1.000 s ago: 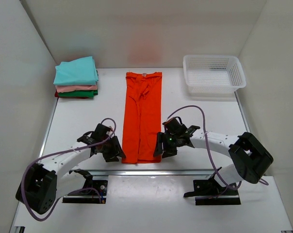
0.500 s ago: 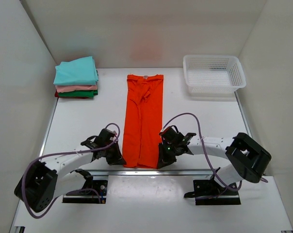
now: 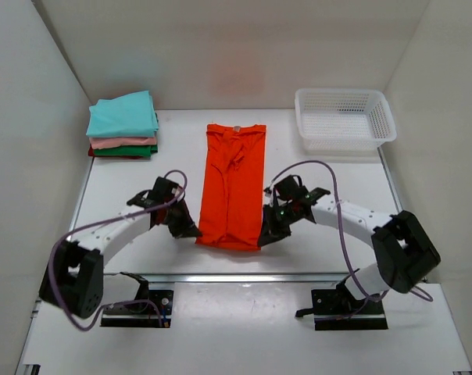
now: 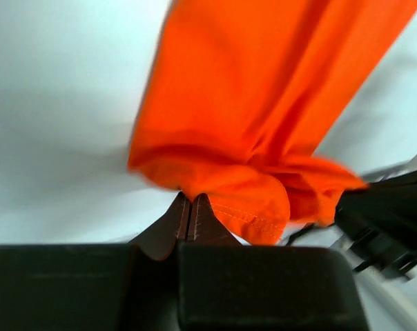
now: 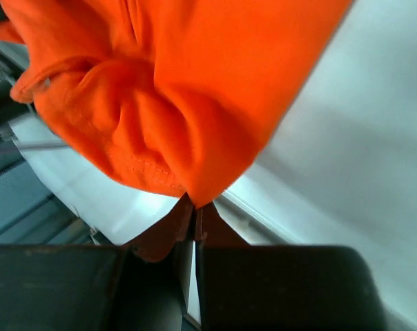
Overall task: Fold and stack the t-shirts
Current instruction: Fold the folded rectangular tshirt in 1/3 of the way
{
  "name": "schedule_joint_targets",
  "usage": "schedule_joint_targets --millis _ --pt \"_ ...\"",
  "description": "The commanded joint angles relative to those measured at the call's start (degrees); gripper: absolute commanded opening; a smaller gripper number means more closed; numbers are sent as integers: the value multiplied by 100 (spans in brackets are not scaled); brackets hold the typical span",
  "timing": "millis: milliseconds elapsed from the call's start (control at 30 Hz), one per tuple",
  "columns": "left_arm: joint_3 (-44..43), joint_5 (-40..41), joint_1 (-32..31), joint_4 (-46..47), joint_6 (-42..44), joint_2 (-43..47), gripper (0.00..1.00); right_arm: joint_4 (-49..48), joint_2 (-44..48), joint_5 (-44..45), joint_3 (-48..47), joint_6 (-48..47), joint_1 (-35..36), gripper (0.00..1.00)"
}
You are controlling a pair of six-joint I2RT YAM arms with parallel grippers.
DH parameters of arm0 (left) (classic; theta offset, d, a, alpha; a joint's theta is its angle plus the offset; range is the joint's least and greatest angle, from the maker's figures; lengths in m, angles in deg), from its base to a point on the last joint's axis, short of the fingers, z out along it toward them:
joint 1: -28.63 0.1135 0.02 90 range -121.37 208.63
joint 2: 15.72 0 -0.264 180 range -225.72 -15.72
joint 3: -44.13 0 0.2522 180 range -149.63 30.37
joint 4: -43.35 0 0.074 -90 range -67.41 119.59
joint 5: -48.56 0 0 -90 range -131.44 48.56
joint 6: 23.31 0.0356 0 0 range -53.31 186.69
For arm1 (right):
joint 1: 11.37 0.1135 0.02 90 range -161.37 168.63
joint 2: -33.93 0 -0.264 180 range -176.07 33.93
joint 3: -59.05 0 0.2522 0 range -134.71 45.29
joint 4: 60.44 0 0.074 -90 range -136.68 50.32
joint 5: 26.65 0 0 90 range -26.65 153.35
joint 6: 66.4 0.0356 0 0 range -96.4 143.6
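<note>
A bright orange-red t-shirt (image 3: pixel 233 180) lies as a long narrow strip down the middle of the table, its collar at the far end. My left gripper (image 3: pixel 194 233) is shut on its near left corner (image 4: pixel 168 176). My right gripper (image 3: pixel 265 238) is shut on the near right corner (image 5: pixel 201 189). Both corners are lifted off the table and the near hem sags and bunches between them. At the back left sits a stack of folded t-shirts (image 3: pixel 123 125), teal on top, then pink, green and dark red.
A white plastic mesh basket (image 3: pixel 343 118) stands at the back right. The table's metal front edge (image 3: pixel 236 275) runs under the arms. White walls close in the left, back and right sides.
Both grippers have closed on the shirt's near corners, then lifted and carried them away from the front edge. The shirt's near end has bunched and the strip looks shorter.
</note>
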Motion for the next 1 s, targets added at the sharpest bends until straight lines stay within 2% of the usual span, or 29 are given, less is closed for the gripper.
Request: schedule_joint_targets --millis 0,133,300,433,467,500,533,633,667,733,967 --pt "-883 -20 449 647 240 -703 0 325 -559 -206 -815 -792 -558 0" --pt "-1860 -152 732 983 274 -1959 0 580 -1236 -250 -1905 -1127 -998 0" --pt "-3748 -205 1004 604 600 -3542 0 870 -2413 -128 -3102 -1373 -1429 0" --pt "-4908 -301 1154 429 609 -4360 0 1125 -3353 -128 -4365 -1505 -1737 0" --pt "-5042 -311 1206 420 565 -4589 5 1187 -3512 -23 -4795 -1505 -1772 0" --pt "-5296 -354 1233 464 530 -4782 32 1370 -3845 56 -5243 -1558 -1859 6" --pt "-5498 -337 1285 438 486 -4897 43 1589 -4074 222 -5431 -1602 -1913 19" --pt "-5606 -582 1470 508 363 -5101 48 1863 -4375 662 -6169 -1576 -1922 43" --pt "-5562 -600 1522 534 372 -5066 55 1882 -4332 724 -6179 -1524 -1957 50" --pt "-5186 -662 1610 552 398 -4917 57 1768 -4140 952 -5979 -1418 -1922 53" --pt "-3245 -593 1445 789 495 -3704 54 398 -2410 1006 -3125 -549 -1352 52"
